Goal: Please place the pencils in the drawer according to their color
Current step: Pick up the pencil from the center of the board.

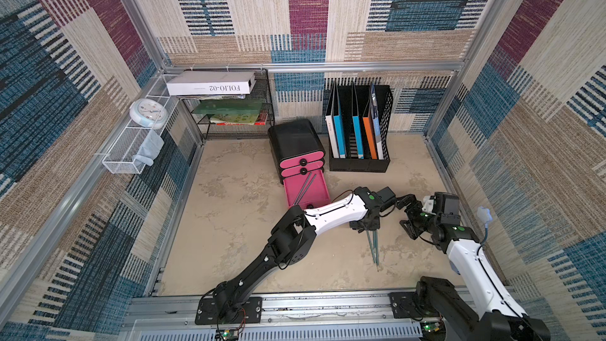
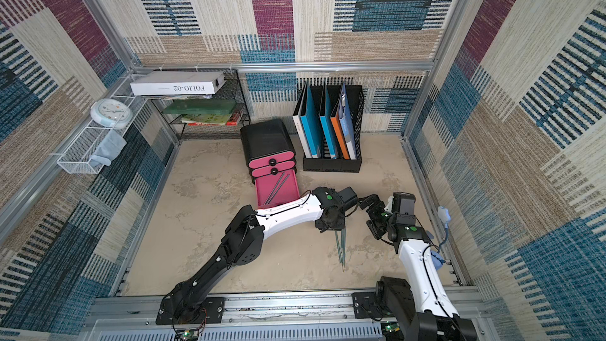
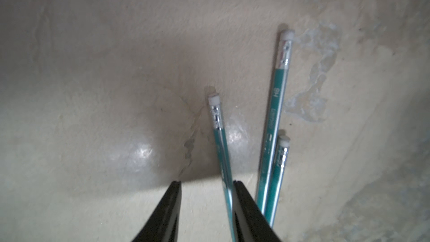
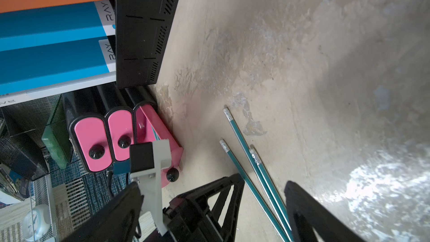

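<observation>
Writing is what I check first from my console: the white box (image 1: 211, 83) on top of the mesh shelf (image 1: 266, 93) carries "FOLIO-02", upside down for both top views. In the right wrist view the blue folders (image 4: 53, 52) in the black file holder (image 4: 144, 31) show "RAY" on their white labels. In the left wrist view I read "HB" on one of the teal pencils (image 3: 278, 103); the longer printed line below it is too blurred for me. Three of these pencils lie on the tabletop (image 1: 229, 224), close together and almost parallel, with the eraser ends pointing away from the robot bases. The left gripper (image 3: 207, 183) is low over them with its fingers partly spread. One pencil lies between the fingers, against one of them, and the other two pencils are outside, so it pinches nothing. The right gripper (image 4: 264, 180) is just beside, fully spread and empty. The drawer chest (image 1: 295, 139) stands next to the file holder. Its two upper pink drawers are closed, the bottom drawer (image 1: 316, 195) is pulled out, and two pencils (image 1: 305, 189) lie diagonally inside.
</observation>
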Action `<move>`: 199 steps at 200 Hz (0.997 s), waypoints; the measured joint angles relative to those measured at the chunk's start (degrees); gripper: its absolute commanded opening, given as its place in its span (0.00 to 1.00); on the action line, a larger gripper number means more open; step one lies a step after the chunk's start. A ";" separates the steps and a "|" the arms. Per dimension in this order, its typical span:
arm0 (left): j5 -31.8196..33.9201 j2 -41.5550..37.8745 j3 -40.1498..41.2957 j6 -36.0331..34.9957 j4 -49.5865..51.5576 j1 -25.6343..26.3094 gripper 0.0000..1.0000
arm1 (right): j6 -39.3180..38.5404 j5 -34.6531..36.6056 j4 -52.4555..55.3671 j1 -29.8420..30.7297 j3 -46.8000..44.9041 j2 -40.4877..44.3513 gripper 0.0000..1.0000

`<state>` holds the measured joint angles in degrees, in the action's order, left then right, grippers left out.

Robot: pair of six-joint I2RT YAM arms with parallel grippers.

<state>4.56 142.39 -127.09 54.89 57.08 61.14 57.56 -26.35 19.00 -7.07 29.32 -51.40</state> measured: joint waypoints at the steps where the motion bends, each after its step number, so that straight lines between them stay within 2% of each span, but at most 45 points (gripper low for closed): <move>1: 0.02 0.07 -0.04 0.00 0.00 0.00 0.40 | 0.00 -0.04 0.00 0.00 -0.04 0.07 0.99; 64: 0.90 2.58 -3.48 -0.42 2.08 0.13 0.37 | 0.57 -1.90 1.25 0.00 -2.14 4.02 0.99; 187: 3.19 -2.58 6.99 1.75 -1.73 0.15 0.00 | 5.11 -6.45 -1.11 0.07 -4.00 5.33 0.99; 199: 3.19 -3.04 7.89 1.73 -2.29 0.13 0.00 | 5.55 -6.82 -1.31 0.07 -4.31 5.38 0.99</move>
<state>7.75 139.35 -119.20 56.62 54.78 61.28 63.11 -33.17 17.69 -7.01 25.02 -46.02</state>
